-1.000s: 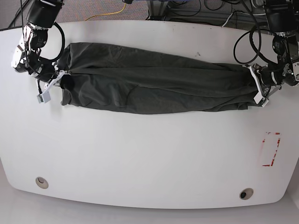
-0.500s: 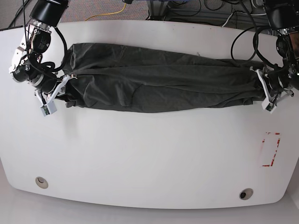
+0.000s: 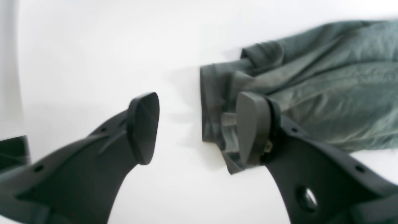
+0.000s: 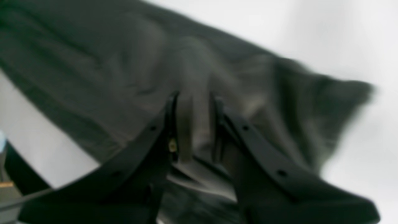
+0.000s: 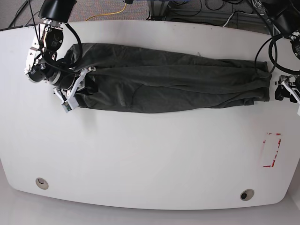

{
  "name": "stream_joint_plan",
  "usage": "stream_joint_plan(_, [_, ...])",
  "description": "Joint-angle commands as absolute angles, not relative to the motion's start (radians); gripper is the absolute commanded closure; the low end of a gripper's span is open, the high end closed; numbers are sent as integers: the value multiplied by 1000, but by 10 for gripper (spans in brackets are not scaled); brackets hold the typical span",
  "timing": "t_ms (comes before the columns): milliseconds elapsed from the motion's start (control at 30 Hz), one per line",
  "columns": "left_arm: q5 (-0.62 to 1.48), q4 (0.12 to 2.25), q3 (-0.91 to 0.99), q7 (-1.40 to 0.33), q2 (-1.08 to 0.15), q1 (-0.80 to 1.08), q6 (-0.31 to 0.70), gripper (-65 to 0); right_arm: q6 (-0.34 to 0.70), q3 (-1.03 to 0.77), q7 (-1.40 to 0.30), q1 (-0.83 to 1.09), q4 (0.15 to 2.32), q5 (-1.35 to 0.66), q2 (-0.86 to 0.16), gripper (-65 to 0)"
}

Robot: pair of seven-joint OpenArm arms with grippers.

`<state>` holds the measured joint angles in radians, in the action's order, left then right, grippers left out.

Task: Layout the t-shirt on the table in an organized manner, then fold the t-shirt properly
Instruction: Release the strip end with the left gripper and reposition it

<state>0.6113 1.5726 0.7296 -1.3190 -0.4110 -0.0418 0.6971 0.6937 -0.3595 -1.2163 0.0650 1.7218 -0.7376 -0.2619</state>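
Note:
The dark grey-green t-shirt (image 5: 168,84) lies stretched in a long wrinkled band across the back of the white table (image 5: 150,159). My right gripper (image 5: 75,89) is at its left end in the base view, shut on a bunched fold of the t-shirt (image 4: 217,77); the right wrist view shows cloth pinched between the fingers of the right gripper (image 4: 194,124), though blurred. My left gripper (image 5: 287,93) hangs open just off the shirt's other end. In the left wrist view the left gripper (image 3: 197,127) holds nothing, and one finger (image 3: 252,124) overlaps the hem of the t-shirt (image 3: 326,87).
A red tape rectangle (image 5: 272,150) marks the table's right side. Two round grommet holes (image 5: 42,183) (image 5: 247,194) sit near the front edge. Cables (image 5: 187,9) run behind the table's back edge.
My left gripper has opened, let go of the shirt's end and drawn away to the right. The right gripper has slid to the right with its end of the shirt.

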Motion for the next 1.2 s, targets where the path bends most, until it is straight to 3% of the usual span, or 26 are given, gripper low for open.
stream_joint_plan(0, [638,1508,757,-1317,-429,-48,698,-371,698,-349,-1198,50,1745,-748,-268,-94])
stream_joint_plan(333, [725,1239,888,-1313,-489,-85,698,-371,698,-337,-1187,45,1672,-661,-237,-94])
stream_joint_plan(500, [746,1148,886,-1280,-516,-104,698,-371,698,-335,-1093,45,1552,-595,-234,-92])
stream_joint_plan(700, [788,1107,880,-1245,-542,-107,698,-371,698,-334,-1059,45,1426,-587,-243,-90])
stream_joint_plan(1167, [797,1107,714,-1254,-515,-157,698,-372,698,-334,-1055,50,1420,-587,-243,-90])
